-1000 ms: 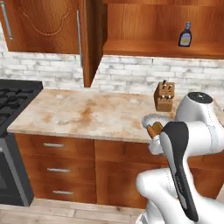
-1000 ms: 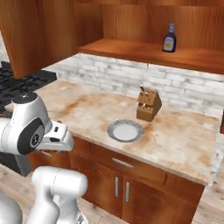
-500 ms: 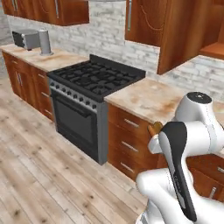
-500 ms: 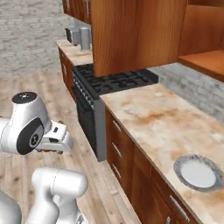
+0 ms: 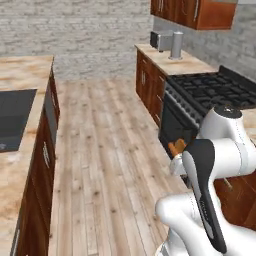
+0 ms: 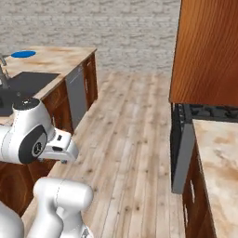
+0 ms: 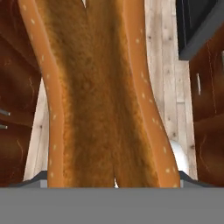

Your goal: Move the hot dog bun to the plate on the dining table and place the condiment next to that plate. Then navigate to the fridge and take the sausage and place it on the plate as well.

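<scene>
We carried the hot dog bun (image 7: pixel 103 92) clamped between the jaws of the gripper (image 5: pixel 176 148), held close in front of the arm while the base was out on the wooden floor (image 5: pixel 105 150). The blue plate (image 6: pixel 23 54) lay at the far left corner of the dining desk (image 6: pixel 56 58). We judged it best to keep the grip steady, stop the base beside that corner, and lower the bun flat onto the plate before opening.

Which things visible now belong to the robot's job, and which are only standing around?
Belonging to the job:
- orange-tan hot dog bun, held in the gripper
- flat round bright blue plate
- beige marble-look dining table

Only standing around:
- black gas stove
- dark sink
- silver toaster
</scene>
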Controlling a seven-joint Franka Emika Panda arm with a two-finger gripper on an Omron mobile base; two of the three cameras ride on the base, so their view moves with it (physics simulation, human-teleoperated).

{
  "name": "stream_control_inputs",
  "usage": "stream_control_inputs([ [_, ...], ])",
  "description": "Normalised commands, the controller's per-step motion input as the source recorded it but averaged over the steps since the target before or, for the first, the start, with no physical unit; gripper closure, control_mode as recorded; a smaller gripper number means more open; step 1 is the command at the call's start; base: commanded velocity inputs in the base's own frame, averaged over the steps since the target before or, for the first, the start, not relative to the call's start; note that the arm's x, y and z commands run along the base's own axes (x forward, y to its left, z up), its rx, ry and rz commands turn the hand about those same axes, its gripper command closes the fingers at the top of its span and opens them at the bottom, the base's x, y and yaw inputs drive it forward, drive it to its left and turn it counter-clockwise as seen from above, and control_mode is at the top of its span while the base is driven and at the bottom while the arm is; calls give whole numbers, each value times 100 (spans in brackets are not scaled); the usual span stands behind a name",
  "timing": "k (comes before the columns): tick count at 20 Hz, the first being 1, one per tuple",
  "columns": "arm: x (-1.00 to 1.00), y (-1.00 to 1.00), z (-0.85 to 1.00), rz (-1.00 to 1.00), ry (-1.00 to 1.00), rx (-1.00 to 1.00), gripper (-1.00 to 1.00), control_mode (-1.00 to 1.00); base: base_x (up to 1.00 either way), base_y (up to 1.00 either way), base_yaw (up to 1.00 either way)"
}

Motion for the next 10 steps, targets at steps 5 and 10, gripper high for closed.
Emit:
stream_control_inputs([
  [5,0,0,0,0,0,0,100,100,46,-5,85],
  [10,0,0,0,0,0,0,100,100,100,-53,29],
])
